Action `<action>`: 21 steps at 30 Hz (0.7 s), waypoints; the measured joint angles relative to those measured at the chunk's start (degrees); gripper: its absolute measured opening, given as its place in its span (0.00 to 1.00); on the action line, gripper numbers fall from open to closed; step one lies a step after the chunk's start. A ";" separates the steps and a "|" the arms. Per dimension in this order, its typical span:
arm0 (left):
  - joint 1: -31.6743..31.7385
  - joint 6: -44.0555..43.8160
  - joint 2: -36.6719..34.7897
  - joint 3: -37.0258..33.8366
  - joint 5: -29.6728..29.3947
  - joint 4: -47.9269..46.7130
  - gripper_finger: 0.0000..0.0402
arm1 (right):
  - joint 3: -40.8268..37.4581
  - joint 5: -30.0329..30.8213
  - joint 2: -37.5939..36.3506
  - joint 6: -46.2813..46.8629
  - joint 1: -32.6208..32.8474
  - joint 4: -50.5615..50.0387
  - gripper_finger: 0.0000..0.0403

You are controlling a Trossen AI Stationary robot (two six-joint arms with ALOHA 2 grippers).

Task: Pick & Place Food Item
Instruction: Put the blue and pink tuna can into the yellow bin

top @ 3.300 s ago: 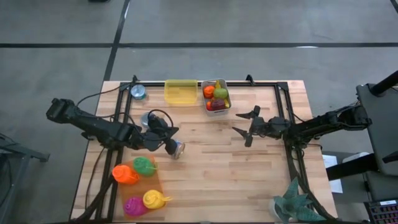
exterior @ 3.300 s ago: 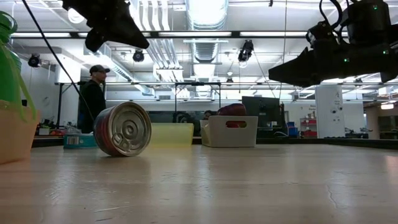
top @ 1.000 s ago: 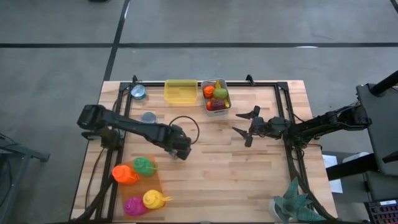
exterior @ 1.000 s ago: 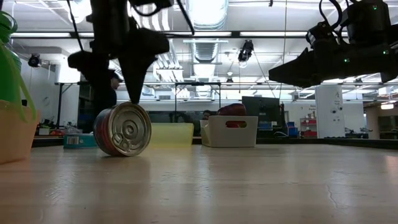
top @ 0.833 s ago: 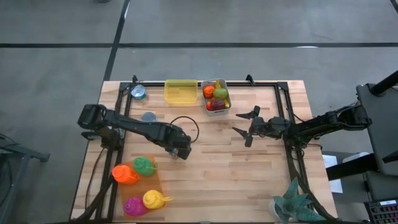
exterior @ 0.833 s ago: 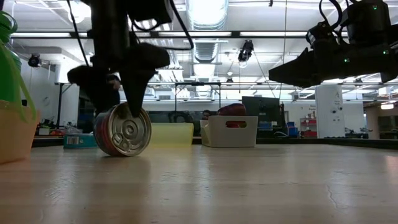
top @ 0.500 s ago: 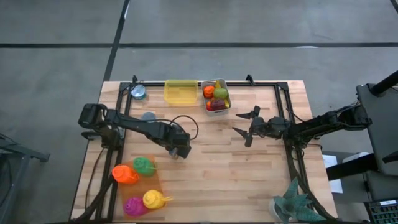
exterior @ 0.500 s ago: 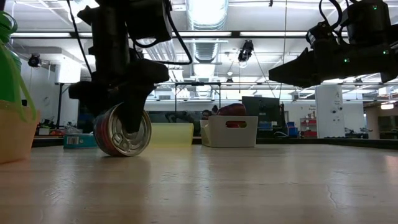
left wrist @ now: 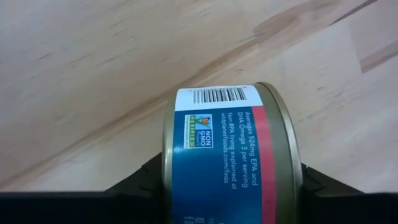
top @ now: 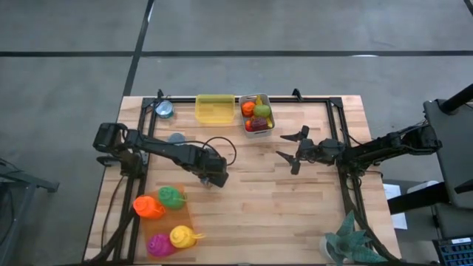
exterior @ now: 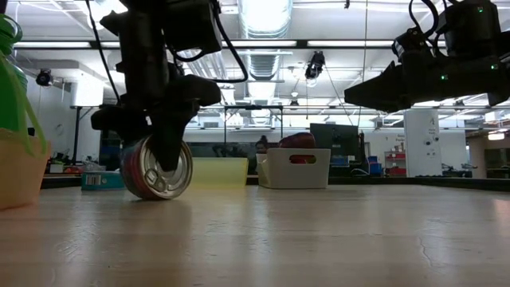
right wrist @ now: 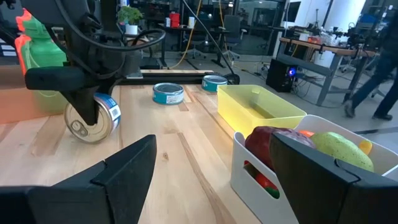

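Low view: the left end effector straddles the can lying on its side at about 9 o'clock on the tabletop, jaws narrowing but the grip not sure. The round can may roll out — contact is uneven. Open room lies toward 5 o'clock; the right end effector waits wide.

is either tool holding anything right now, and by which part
The left tool straddles the tin can lying on its side, one finger on each flat end; a firm grip cannot be told. The right tool hangs open, holding nothing.
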 joint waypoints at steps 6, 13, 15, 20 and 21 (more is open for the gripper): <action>0.39 0.02 0.00 0.00 -0.32 0.27 0.45 | 0.00 -0.01 0.00 0.00 0.00 -0.01 0.76; 1.89 2.12 -1.89 2.47 -7.36 0.56 0.45 | 0.00 0.01 -0.02 0.00 0.00 0.01 0.76; 2.14 3.15 -3.30 3.55 -11.99 1.22 0.45 | 0.00 0.01 -0.02 0.00 -0.02 -0.01 0.76; 2.25 3.98 -7.23 5.98 -29.92 3.36 0.45 | 0.00 -0.01 0.00 0.00 -0.01 -0.06 0.76; 2.25 4.70 -7.96 6.08 -34.24 4.82 0.45 | 0.01 0.00 -0.01 0.00 -0.02 -0.08 0.76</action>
